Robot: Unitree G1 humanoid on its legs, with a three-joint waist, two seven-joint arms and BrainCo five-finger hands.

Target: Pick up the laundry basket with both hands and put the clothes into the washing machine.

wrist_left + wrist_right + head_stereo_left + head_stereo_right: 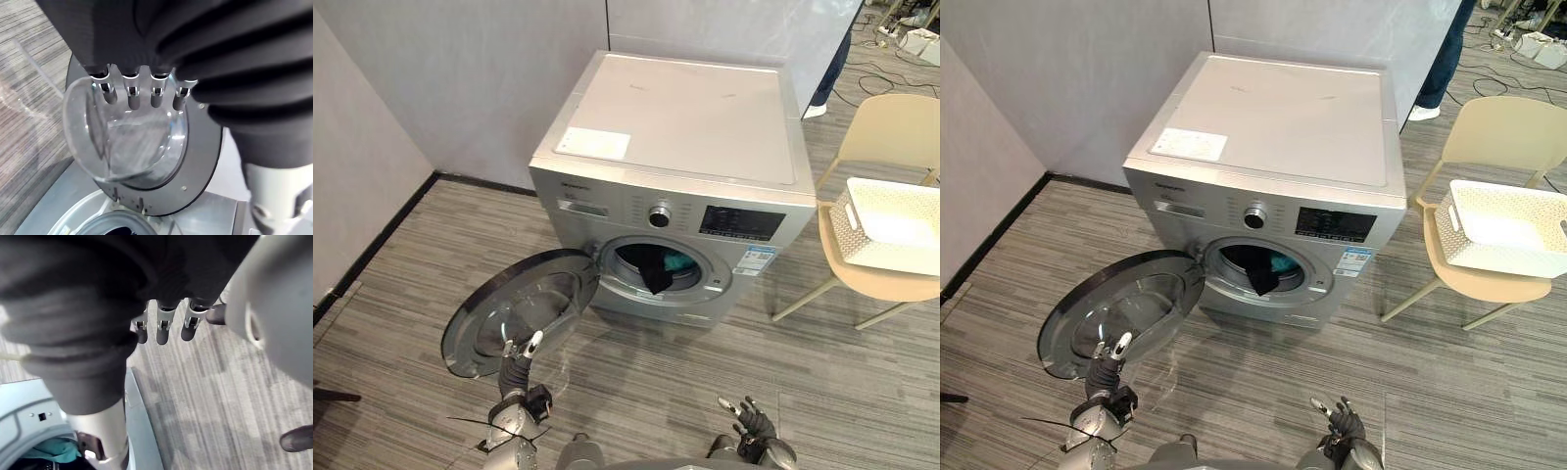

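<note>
Washer [685, 117] stands with its back to a grey wall [460, 78]. Another wall runs off its left side, leaving a strip of floor [705, 382] between.

Door [524, 308] is swung wide to the washer's left. Its round rim reaches forward over the floor in front of the washer's left corner. From the door's edge across to the washer's right, the floor in front lies open.

Chair [891, 127] sits just off the washer's right side, apart from it, seat level with the lower front panel. A person's leg [832, 69] shows behind the washer's right rear corner.

Drum: a dark garment [656, 272] hangs over the lower lip of the opening. A teal piece [678, 261] lies behind it, deeper in.

Basket [847, 230] is white lattice and rests on the chair seat, right of the washer. We see its white inner floor. Neither hand is on it.

Left hand [521, 357] is in front of the washer's left, at the door's near rim, fingers [131, 93] straight and released, pointing at the glass. We cannot tell if they touch.

Right hand [751, 419] is low, in front of the washer's right half, well apart from it. Its fingers are relaxed, grasping nothing.
</note>
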